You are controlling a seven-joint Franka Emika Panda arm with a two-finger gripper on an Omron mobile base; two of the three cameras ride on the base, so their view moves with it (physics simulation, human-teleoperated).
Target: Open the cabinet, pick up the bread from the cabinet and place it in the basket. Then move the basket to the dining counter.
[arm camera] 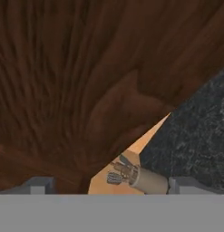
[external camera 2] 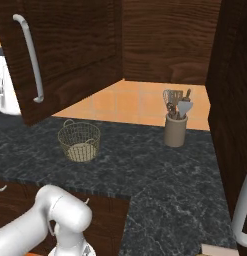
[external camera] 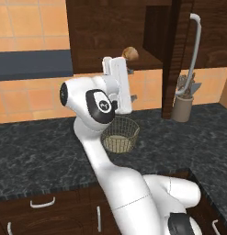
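Light grey fingertips of the gripper (arm camera: 106, 183) stood far apart w/ nothing between them, jaws released, hand raised up near the cabinet (external camera: 115, 32) w/ its wood grain close ahead. Bread (external camera: 130, 53) sat on the cabinet shelf just beyond & slightly above the hand, not touching it. Basket (external camera: 120, 134) sat below the gripper on the black granite counter (external camera: 36, 147), nothing inside but its beige bottom. Cabinet door (external camera 2: 60, 50) hung open, silver bar handle (external camera 2: 30, 55) upright. Utensil crock (external camera 2: 175, 129) stood further off to the right on the same counter, against the orange tile wall (external camera 2: 130, 102).
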